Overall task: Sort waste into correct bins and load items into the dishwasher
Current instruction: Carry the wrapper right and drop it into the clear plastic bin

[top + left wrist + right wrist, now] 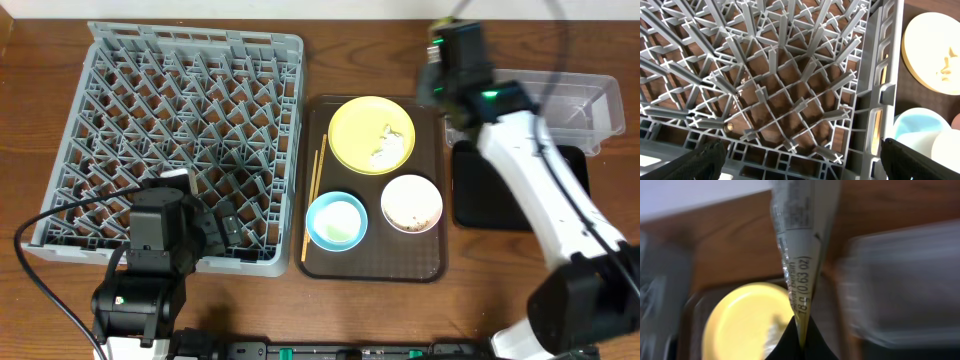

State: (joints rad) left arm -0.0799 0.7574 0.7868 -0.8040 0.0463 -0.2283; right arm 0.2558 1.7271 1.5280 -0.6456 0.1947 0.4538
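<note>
R gripper (797, 339) is clamped on the small yellow-green snack wrapper (799, 255). Its black fingertips pinch the wrapper's lower edge and the wrapper stands up out of them, "(0.63 oz)" legible. Rest of the wrist view is blurred.

Overhead: the R arm (530, 190) crosses the shallow black rectangular tray (478, 205) and ends near the table's (370, 60) far edge. That puts the wrapper up in the air, over the gap btwn the dark brown serving tray (375, 265) and the L end of the clear plastic rectangular tub (600, 95).

L gripper (810, 162) has fingers spread wide w/ nothing btwn them. It hangs over the near R corner of the large square grey plastic dish rack (150, 110).

- **Serving tray:** just beside the rack's R wall, narrow strip of wood btwn.
- **Thin wooden chopsticks** (315, 195): lie along the tray's L edge.
- **Round yellow plate** (355, 125): on the tray's far half, w/ the crumpled white tissue (385, 150) on it.
- **Light blue bowl** (336, 220): near L of the tray.
- **White bowl** (411, 203): near R, close beside the blue one.
- **Black tray:** just R of the serving tray, thin gap.
- **Tub:** its near edge meets the black tray's far edge; touching or overlapping, can't tell.

Bare wood shows along the far side btwn rack and R arm, also along the near edge in front of the serving tray.
</note>
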